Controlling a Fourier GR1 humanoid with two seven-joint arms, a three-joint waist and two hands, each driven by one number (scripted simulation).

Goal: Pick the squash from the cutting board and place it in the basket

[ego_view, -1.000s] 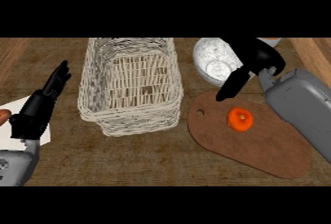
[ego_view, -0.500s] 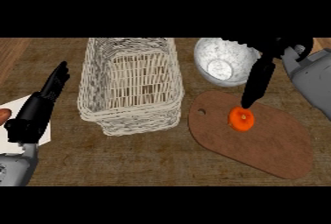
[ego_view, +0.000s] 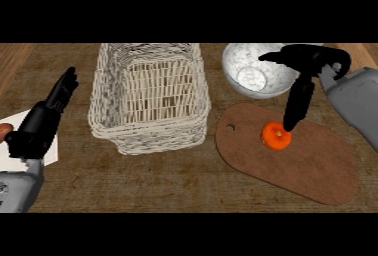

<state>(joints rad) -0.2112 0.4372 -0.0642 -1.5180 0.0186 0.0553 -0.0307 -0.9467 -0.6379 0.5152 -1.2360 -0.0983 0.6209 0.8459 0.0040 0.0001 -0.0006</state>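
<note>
A small orange squash (ego_view: 275,137) lies on the brown wooden cutting board (ego_view: 295,160) at the right. My right hand (ego_view: 303,65) hangs above it, its straight fingers (ego_view: 297,105) pointing down, their tips at the squash's upper right edge. That hand is open and holds nothing. The white wicker basket (ego_view: 148,95) stands in the middle, left of the board, with nothing visible in it. At the left edge my left hand (ego_view: 48,117) rests open, fingers straight and pointing away from me.
A white marbled bowl (ego_view: 258,75) sits behind the cutting board, partly under my right hand. A white sheet (ego_view: 18,150) lies at the left under my left forearm, with a reddish thing (ego_view: 4,131) at the view's edge.
My right hand shifted a little to the right and came down toward the squash. Its fingers straightened and now reach the squash. The left hand and the squash kept their places.
</note>
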